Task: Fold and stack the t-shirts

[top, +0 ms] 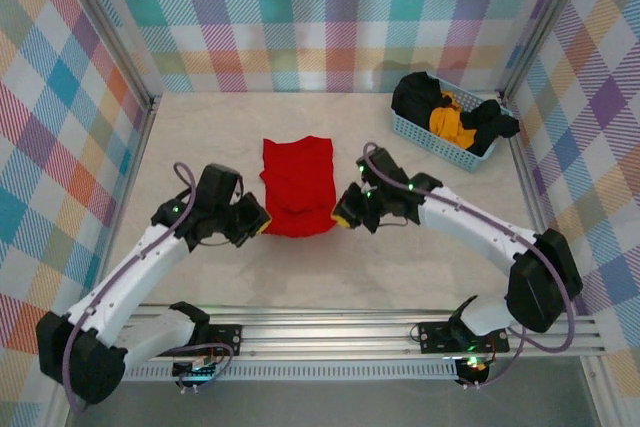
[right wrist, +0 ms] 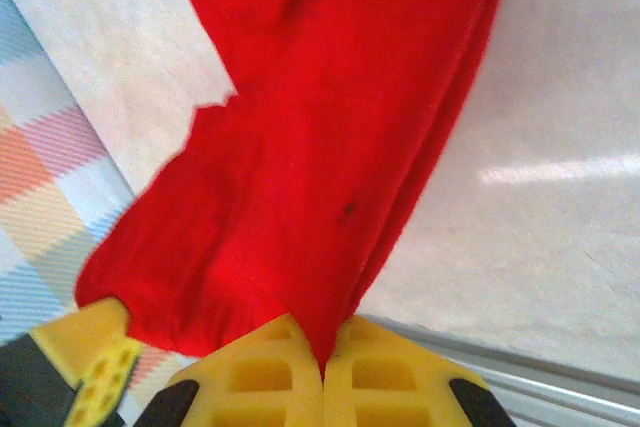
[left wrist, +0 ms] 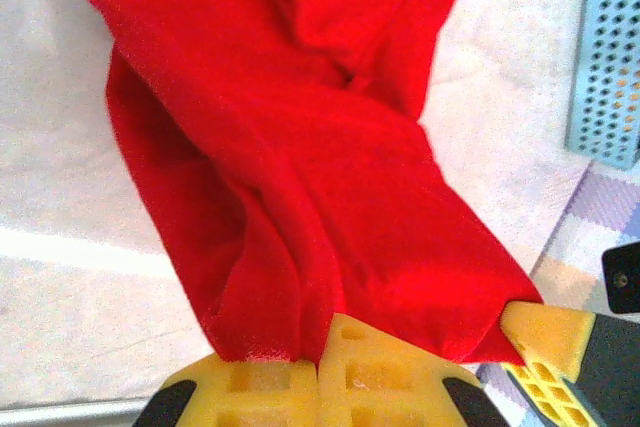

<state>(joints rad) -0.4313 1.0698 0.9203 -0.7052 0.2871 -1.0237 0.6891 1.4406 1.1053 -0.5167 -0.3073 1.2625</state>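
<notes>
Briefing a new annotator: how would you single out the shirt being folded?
At the middle of the pale table lies the red t-shirt, its near edge pinched by the left gripper and right gripper. The other shirts, black and yellow, sit heaped in the blue basket.

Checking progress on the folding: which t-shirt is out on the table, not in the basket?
The red t-shirt, held at its near corners by the left gripper and right gripper; the black shirt and orange-yellow shirt sit in the blue basket.
</notes>
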